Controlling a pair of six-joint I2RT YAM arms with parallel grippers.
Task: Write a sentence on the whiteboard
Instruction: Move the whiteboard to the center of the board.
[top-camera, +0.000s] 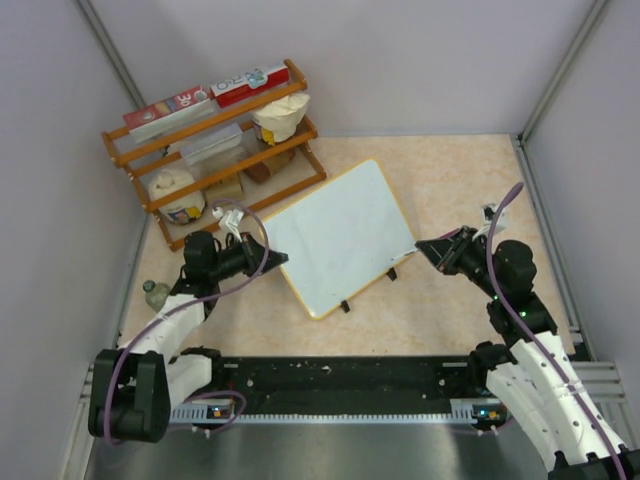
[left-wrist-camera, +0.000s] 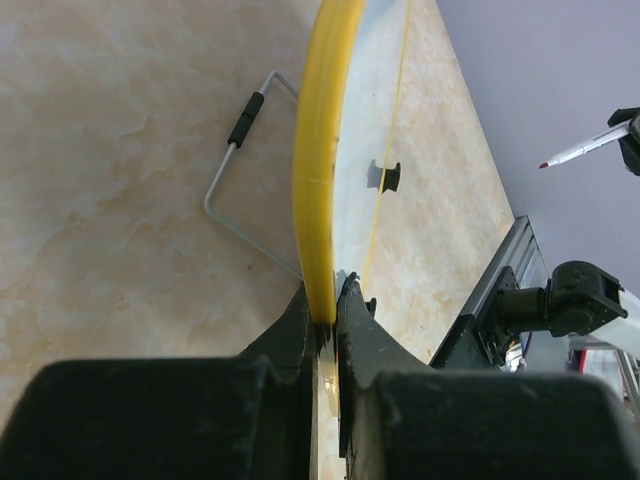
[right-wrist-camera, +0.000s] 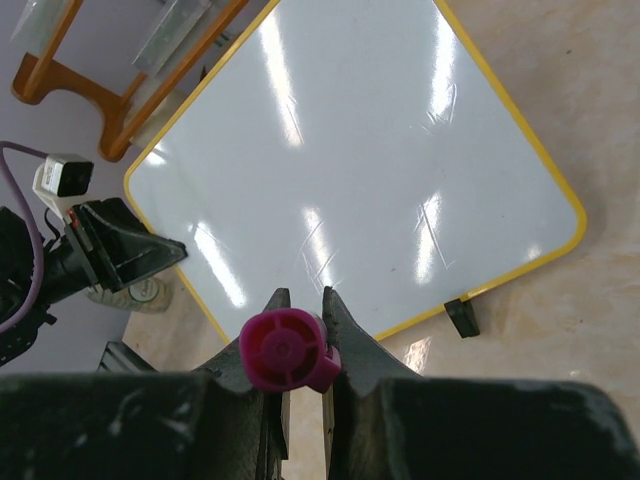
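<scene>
The whiteboard (top-camera: 345, 235) lies tilted at mid-table, white with a yellow rim and two black clips on its near edge. My left gripper (top-camera: 278, 258) is shut on its left rim; in the left wrist view the rim (left-wrist-camera: 325, 150) runs up from between my fingers (left-wrist-camera: 330, 300). My right gripper (top-camera: 425, 247) hovers by the board's right corner, apart from it, shut on a marker whose magenta end (right-wrist-camera: 285, 350) faces the camera. The marker's white barrel with red tip (left-wrist-camera: 585, 148) shows in the left wrist view. The board's face (right-wrist-camera: 350, 170) is blank.
A wooden rack (top-camera: 215, 140) with boxes, bags and tubs stands at the back left, just beyond the board. A small bottle (top-camera: 155, 293) lies by the left wall. A wire stand (left-wrist-camera: 250, 170) rests on the table under the board. Grey walls enclose three sides.
</scene>
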